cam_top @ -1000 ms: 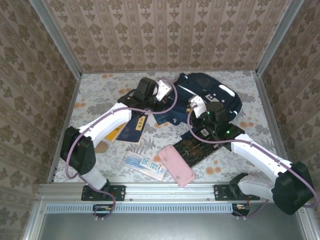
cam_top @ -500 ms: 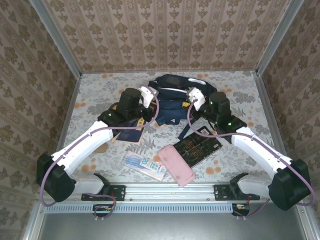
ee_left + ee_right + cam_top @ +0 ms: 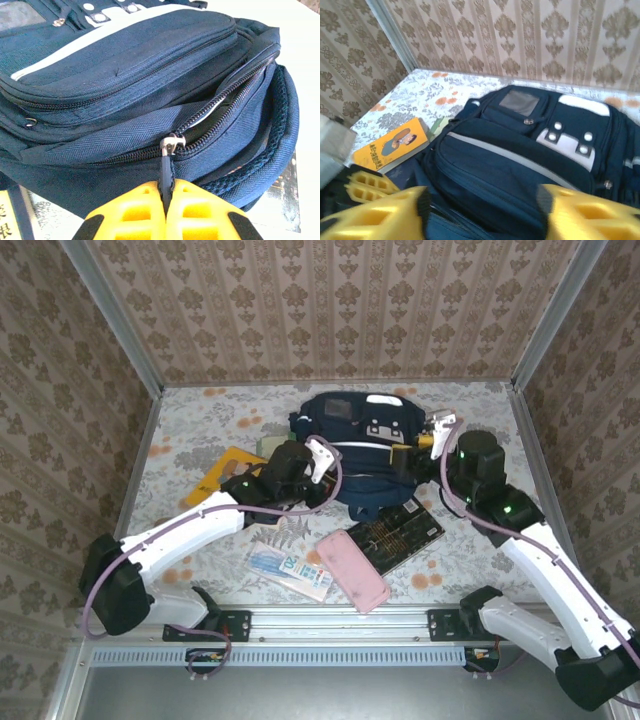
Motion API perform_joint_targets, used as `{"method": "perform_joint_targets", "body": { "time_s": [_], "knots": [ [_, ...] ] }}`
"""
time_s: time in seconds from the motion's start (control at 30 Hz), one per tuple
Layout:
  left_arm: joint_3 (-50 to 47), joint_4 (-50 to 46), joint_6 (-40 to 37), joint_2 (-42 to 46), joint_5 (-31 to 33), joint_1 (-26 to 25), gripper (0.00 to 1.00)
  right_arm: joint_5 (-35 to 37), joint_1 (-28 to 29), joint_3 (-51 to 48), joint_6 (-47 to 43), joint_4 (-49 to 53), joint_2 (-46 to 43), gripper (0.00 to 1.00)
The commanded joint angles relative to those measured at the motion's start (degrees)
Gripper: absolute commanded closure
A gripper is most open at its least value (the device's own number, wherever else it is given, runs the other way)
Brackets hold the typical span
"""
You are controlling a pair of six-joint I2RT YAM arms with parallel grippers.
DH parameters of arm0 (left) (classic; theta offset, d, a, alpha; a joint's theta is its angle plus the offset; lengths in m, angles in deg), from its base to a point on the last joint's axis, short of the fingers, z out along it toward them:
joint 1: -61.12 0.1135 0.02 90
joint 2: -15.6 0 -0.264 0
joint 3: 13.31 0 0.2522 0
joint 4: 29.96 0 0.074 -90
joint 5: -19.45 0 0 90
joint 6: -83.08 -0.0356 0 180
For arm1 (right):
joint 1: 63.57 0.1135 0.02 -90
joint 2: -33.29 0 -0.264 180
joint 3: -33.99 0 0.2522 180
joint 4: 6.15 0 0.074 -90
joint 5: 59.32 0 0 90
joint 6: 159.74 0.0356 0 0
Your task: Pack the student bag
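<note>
Near edge: pink case, paper packet and dark printed board lie unpacked on the table. Left gripper pinches the zipper pull; zip part open. Student bag sits mid-table, towards the back. Right gripper stands spread, empty. Packing judged incomplete.

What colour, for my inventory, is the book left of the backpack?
Orange-yellow book, best in right wrist view.

Flowery table, with a big blue student bag at the back, a yellow book to its left, and nearer the front a dark book, pink case and blue-white packet.
</note>
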Motion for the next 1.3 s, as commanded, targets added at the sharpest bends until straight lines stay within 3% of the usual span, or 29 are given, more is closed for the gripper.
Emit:
{"method": "perform_joint_targets", "body": {
  "time_s": [0.0, 0.1, 0.13, 0.23, 0.3, 0.37, 0.53, 0.67, 0.8, 0.9, 1.0, 1.17, 1.27],
  "knots": [
    [1.65, 5.15, -1.79, -0.7, 0.16, -2.07, 1.0, 1.27, -0.31, 3.85, 12.43, 15.39, 3.18, 0.59],
    [2.44, 5.35, -2.61, -2.36, 0.87, -3.32, 1.0, 1.79, -1.62, 1.87, 26.97, 16.27, 3.06, 0.66],
    [2.65, 5.6, -2.88, -2.91, 1.14, -3.7, 1.0, -2.97, -3.5, 1.5, 31.43, 16.94, 3.43, 0.63],
    [3.17, 6.5, -4.55, -4.66, 2.7, -5.59, 1.0, -16.11, -8.03, -3.57, 44.96, 13.72, 4.51, 0.41],
    [3.93, 6.54, -6.15, -5.74, 4.43, -7.19, 1.0, -18.13, -7.97, -7.61, 53.43, 10.95, 4.46, 0.38],
    [4.65, 6.54, -7.98, -6.77, 6.23, -8.69, 1.0, -18.22, -7.7, -10.28, 61.75, 9.72, 5.01, 0.45],
    [5.66, 7.21, -10.49, -8.27, 9.26, -10.68, 1.0, -20.32, -5.93, -12.21, 71.9, 7.43, 7.49, 0.46],
    [5.93, 8.32, -11.16, -9.32, 10.56, -11.32, 1.0, -19.44, -4.43, -12.26, 75.06, 6.17, 9.51, 0.4],
    [5.79, 9.23, -11.99, -9.74, 11.89, -12.24, 1.0, -18.86, -4.27, -12.28, 75.8, 4.14, 12.41, 0.42],
    [5.63, 9.61, -13.22, -9.81, 13.2, -13.07, 1.0, -17.8, -4.28, -11.71, 75.86, 2.59, 14.79, 0.47],
    [5.31, 9.95, -13.91, -9.93, 14.32, -13.31, 1.0, -15.62, -4.29, -10.72, 75.68, 1.74, 17.02, 0.61],
    [4.65, 9.86, -16.04, -10.25, 19.45, -13.26, 1.0, -11.93, -4.56, -9.92, 75.5, 3.13, 18.45, 0.99],
    [3.93, 9.93, -18.43, -10.86, 23.98, -12.8, 1.0, -11.21, -5.12, -9.86, 75.47, 3.63, 17.93, 1.0]
  ]
}}
